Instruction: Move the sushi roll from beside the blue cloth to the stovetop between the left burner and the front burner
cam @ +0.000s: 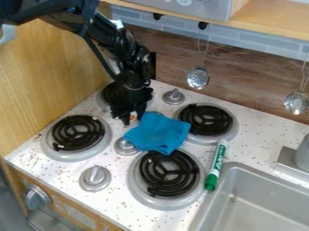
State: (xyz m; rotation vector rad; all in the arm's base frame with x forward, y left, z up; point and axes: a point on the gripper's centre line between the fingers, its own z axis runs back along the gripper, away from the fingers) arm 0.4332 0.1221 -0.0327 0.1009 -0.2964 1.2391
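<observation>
The black gripper (133, 116) hangs down from the upper left over the back left part of the stove top, just left of a blue cloth (158, 133). The cloth lies crumpled between the burners, its lower edge over the rim of the front right burner (169, 173). A small orange and white spot shows at the gripper's lower end; what it is I cannot tell. To the cloth's right, a green and white marker (216, 164) lies beside the sink, its green cap toward the front.
Other burners sit at the front left (78, 133), back right (206, 120) and, partly behind the arm, back left. Silver knobs (95, 178) stand between them. The metal sink (208, 212) is at the lower right. Two ladles (198, 78) hang on the back wall; a wooden panel (45, 85) rises left.
</observation>
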